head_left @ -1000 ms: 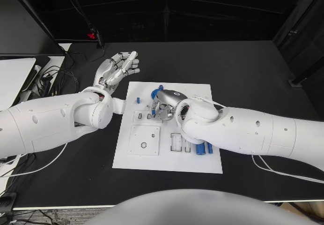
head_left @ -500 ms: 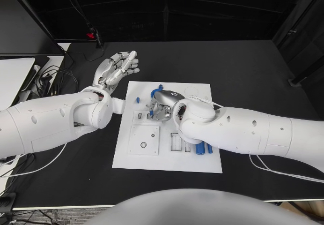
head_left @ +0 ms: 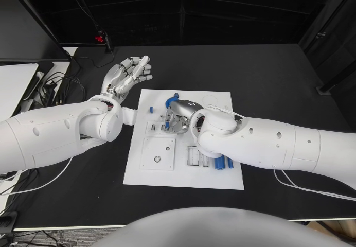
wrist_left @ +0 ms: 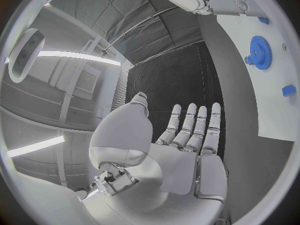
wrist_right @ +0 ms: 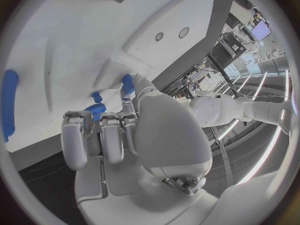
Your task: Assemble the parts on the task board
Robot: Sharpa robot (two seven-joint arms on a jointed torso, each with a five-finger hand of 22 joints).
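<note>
The white task board (head_left: 185, 175) lies flat in the middle of the black tabletop (head_left: 282, 77). The right hand (head_left: 180, 114) is down on the board's upper middle, its silver fingers (wrist_right: 103, 135) curled toward a small blue toothed part (wrist_right: 95, 110) and a blue peg (wrist_right: 127, 83) beside a raised white block; whether they grip either, I cannot tell. Two blue cylinders (head_left: 223, 163) lie near the board's lower right. The left hand (head_left: 130, 75) hangs over bare tabletop beyond the board's far left corner, fingers (wrist_left: 194, 127) straight, apart, holding nothing. A blue gear (wrist_left: 260, 49) sits on the board.
</note>
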